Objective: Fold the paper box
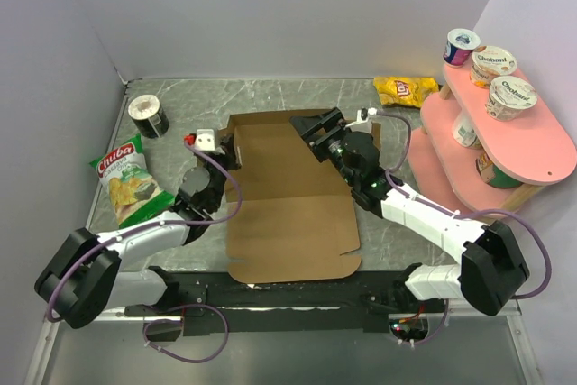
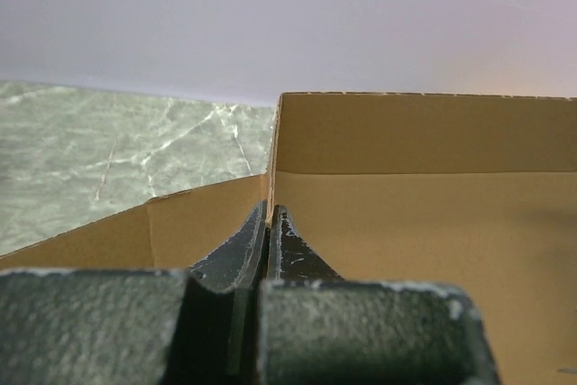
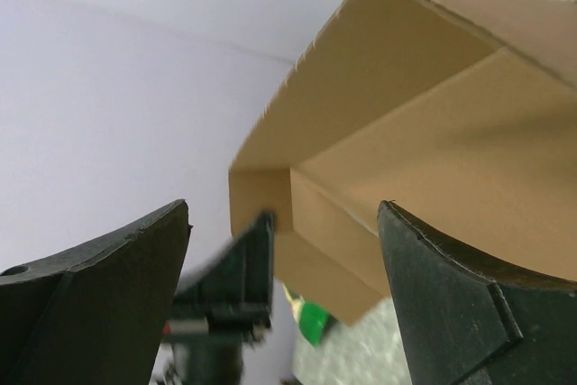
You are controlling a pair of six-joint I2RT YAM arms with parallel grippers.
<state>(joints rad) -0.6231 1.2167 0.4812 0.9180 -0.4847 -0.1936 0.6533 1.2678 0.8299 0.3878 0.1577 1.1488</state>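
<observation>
Green chip bag (image 1: pixel 126 185), pink shelf (image 1: pixel 541 146)

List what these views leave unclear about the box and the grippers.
- Left wrist: whether the shut left gripper pinches the paper box; its fingers hide the contact.
- Top: the box's far right corner, under the right gripper.
- Right wrist: green object behind the box, blurred.

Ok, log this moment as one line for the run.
paper box: partly folded, far wall up | left gripper: shut at left wall | right gripper: open above the box
</observation>
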